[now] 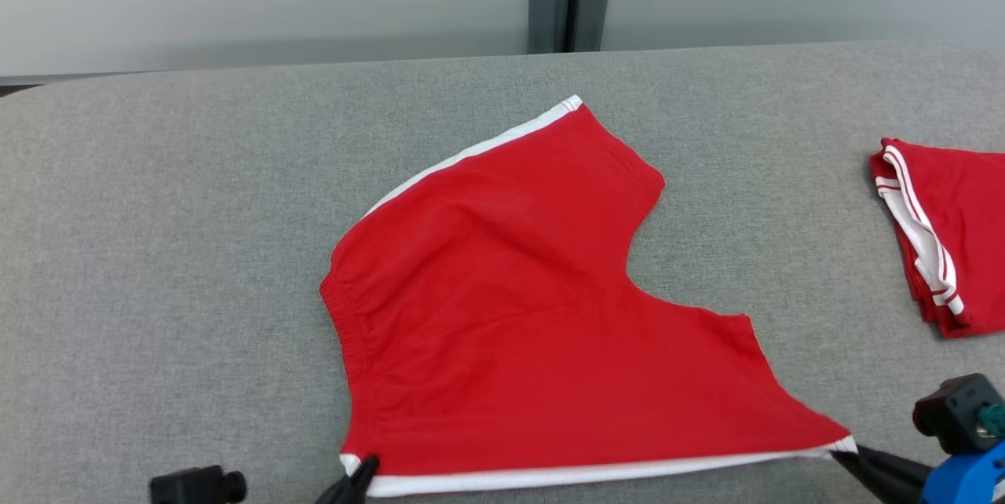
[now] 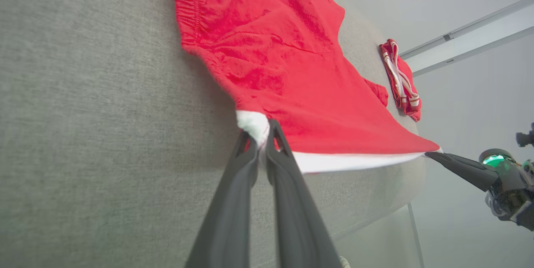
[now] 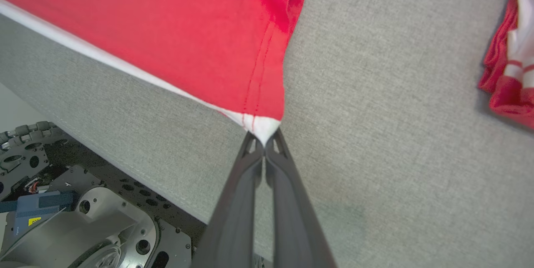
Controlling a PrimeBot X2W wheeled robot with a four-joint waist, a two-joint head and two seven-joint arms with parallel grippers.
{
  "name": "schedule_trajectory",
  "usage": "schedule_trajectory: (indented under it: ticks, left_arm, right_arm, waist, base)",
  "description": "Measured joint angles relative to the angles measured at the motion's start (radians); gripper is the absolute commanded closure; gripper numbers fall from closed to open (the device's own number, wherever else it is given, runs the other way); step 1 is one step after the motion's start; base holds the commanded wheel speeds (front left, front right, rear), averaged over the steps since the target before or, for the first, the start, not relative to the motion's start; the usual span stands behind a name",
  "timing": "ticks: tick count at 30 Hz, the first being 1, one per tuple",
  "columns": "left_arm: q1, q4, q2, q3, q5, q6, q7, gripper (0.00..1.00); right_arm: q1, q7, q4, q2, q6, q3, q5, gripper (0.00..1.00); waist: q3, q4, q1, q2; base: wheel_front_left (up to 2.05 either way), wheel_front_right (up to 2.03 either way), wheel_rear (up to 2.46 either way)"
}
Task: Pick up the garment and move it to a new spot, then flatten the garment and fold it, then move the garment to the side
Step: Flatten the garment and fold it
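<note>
A pair of red cotton shorts with white side stripes (image 1: 510, 315) lies spread on the grey fabric-covered table (image 1: 157, 213), in the middle of the head view and close to the near edge. The elastic waistband is on the left side. One leg points away toward the far wall and the other leg points to the right.

The left gripper (image 1: 363, 472) is at the lower left. Its two dark fingers are nearly together and they pinch the white corner of the shorts at the waistband end. In the left wrist view a small bunch of white cloth sits between the fingertips (image 2: 273, 132).

The right gripper (image 1: 852, 449) is at the lower right. Its fingers are pressed fully together on the white corner of the leg hem, and the right wrist view shows the cloth drawn to a point there.

Between the two grippers the white stripe of the near edge runs in a straight, tight line. This edge seems to be raised a little above the table, while the rest of the shorts rests on it.

A second red garment with white stripes, folded into a small pile (image 1: 950, 237), lies at the right side of the table, well apart from the shorts. Below the table edge, the right wrist view shows the grey metal base of the robot (image 3: 83, 213).
</note>
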Motion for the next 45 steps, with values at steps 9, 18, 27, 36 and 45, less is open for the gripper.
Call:
schedule_trajectory:
  ticks: [9, 18, 27, 36, 45]
  left_arm:
    - [-0.066, -0.117, -0.028, 0.032, -0.04, 0.041, 0.015, 1.0]
    - [-0.354, 0.133, -0.171, 0.047, -0.047, 0.052, -0.052, 1.0]
    - [-0.601, 0.4, -0.259, 0.058, -0.03, 0.046, -0.137, 1.0]
    - [-0.717, 0.541, -0.301, 0.03, -0.045, 0.001, -0.209, 0.65]
    - [-0.742, 0.607, -0.31, -0.005, -0.079, -0.033, -0.26, 0.0]
  right_arm:
    - [-0.065, 0.071, -0.172, 0.048, -0.001, -0.097, -0.109, 1.0]
    - [-0.484, -0.04, 0.107, 0.091, -0.001, 0.013, -0.148, 1.0]
    - [-0.832, -0.107, 0.374, 0.157, -0.001, 0.14, -0.182, 1.0]
    - [-1.012, -0.158, 0.594, 0.192, -0.001, 0.221, -0.168, 0.96]
    - [-1.061, -0.247, 0.715, 0.213, -0.001, 0.264, -0.15, 0.0]
  waist:
    - [0.035, 0.018, 0.0002, 0.0]
    - [0.099, 0.078, 0.0003, 0.0]
    - [0.194, 0.158, 0.0004, 0.0]
    - [0.262, 0.229, 0.0004, 0.0]
    - [0.255, 0.254, 0.0003, 0.0]
  base:
    - [0.0, 0.0, 0.0]
    - [0.0, 0.0, 0.0]
    - [0.0, 0.0, 0.0]
    - [0.0, 0.0, 0.0]
    - [0.0, 0.0, 0.0]
